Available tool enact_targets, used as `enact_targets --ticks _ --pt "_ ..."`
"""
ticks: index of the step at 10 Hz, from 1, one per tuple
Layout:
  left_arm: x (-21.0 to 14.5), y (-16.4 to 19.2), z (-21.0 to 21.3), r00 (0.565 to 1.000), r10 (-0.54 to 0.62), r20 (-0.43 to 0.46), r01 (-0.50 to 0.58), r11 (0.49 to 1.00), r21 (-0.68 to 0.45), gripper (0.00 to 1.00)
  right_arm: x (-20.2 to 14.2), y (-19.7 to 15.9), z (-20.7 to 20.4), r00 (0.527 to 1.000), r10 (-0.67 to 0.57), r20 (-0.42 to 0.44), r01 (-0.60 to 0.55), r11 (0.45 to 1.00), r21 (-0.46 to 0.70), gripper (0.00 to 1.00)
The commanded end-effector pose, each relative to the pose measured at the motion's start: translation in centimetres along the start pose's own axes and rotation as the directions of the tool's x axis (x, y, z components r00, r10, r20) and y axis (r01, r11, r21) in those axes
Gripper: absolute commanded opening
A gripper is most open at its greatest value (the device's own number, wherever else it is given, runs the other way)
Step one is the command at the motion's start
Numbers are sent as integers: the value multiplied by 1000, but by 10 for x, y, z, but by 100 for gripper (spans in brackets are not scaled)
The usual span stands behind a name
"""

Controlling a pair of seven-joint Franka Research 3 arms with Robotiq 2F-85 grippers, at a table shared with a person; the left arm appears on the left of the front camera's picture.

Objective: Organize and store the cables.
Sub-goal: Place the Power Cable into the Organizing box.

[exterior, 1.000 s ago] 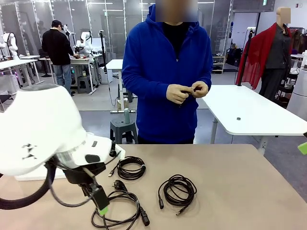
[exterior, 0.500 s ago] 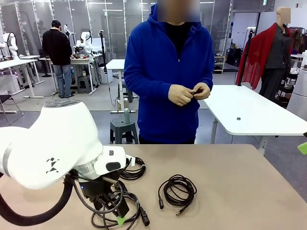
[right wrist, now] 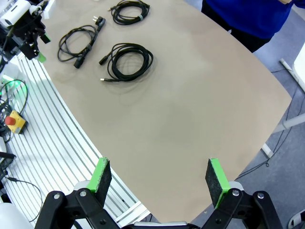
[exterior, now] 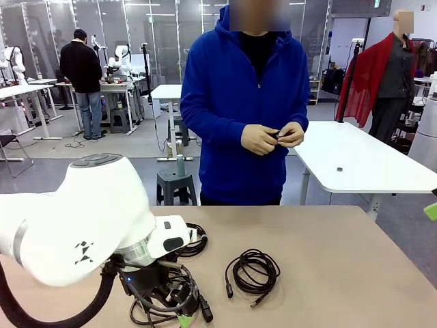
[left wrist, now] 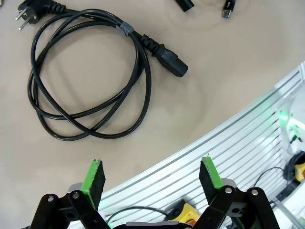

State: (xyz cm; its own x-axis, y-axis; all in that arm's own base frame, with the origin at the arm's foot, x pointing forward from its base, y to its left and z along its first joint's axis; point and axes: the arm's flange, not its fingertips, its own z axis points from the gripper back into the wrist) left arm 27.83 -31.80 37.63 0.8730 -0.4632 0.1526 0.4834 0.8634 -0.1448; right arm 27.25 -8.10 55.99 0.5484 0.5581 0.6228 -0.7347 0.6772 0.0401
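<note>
Power cable point(left wrist: 164, 57) lies just ahead of spread left pincer point(left wrist: 151, 163)

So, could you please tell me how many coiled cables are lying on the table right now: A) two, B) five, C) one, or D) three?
D: three separate coils lie on the table: the power cord, a thin coil beside it and a third coil farther back.
</note>
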Motion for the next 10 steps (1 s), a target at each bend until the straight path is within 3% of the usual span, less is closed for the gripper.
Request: enact_targets --ticks 1,10 --pt "13 -4 -8 999 15 29 -15 1000 15 100 1 1 -1 1000 3 -1 -3 1000 4 100" --pt "74 2 -32 1000 -20 3 20 1000 -5 100 1 1 -1 1000 3 -1 -3 1000 4 100"
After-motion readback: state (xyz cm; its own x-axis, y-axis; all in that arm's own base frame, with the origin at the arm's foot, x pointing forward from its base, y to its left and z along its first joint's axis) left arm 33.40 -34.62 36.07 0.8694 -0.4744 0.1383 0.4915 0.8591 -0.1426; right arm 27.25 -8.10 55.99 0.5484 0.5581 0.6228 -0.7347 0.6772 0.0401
